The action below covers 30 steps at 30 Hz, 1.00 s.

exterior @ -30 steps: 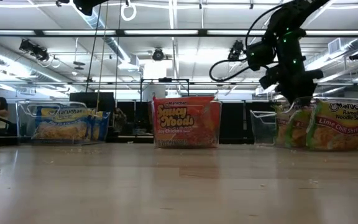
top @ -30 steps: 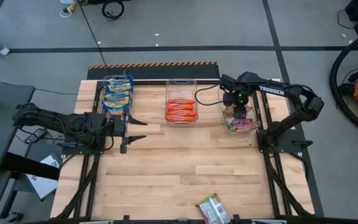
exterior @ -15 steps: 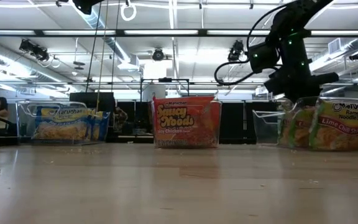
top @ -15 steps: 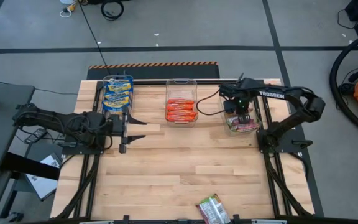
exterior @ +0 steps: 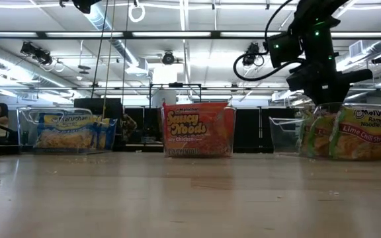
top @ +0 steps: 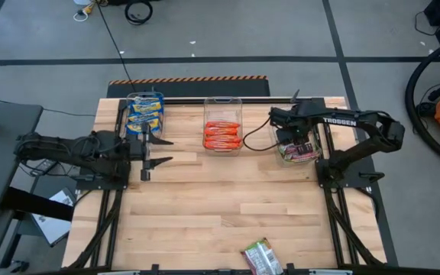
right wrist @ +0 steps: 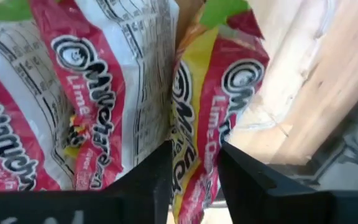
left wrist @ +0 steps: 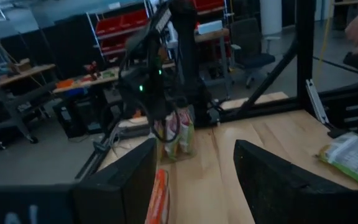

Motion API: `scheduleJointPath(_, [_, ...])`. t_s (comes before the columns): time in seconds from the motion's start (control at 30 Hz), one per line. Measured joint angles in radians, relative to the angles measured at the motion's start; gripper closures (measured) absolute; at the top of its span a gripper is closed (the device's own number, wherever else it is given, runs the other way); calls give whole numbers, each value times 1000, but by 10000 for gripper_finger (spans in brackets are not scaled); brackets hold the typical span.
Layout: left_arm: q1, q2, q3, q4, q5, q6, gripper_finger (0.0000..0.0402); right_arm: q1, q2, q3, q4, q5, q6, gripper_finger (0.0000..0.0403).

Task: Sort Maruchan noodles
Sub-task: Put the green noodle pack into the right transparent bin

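Packets (right wrist: pixel 104 93) show white, pink and green "Lime" wrappers.

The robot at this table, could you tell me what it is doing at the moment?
It is sorting ramen packets by colour into three clear bins along the far edge. The right gripper is over the right bin, fingers open around a lime-chilli packet standing among others there. The left gripper waits open near the yellow-and-blue packets. The orange packets fill the near half of the middle bin. One loose packet lies at the near edge.
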Motion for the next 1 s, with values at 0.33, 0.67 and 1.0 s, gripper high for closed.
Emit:
scheduleJointPath(0.33, [-19, 244, 1, 149, 28, -14, 220, 132, -33, 84, -129, 120, 159, 251])
scheduleJointPath(0.67, [-149, 401, 1, 241, 28, -140, 221, 347, -36, 135, -173, -12, 511, 254])
scheduleJointPath(1.0, [-379, 600, 1, 367, -36, -277, 221, 588, -33, 135, -223, -123, 973, 268])
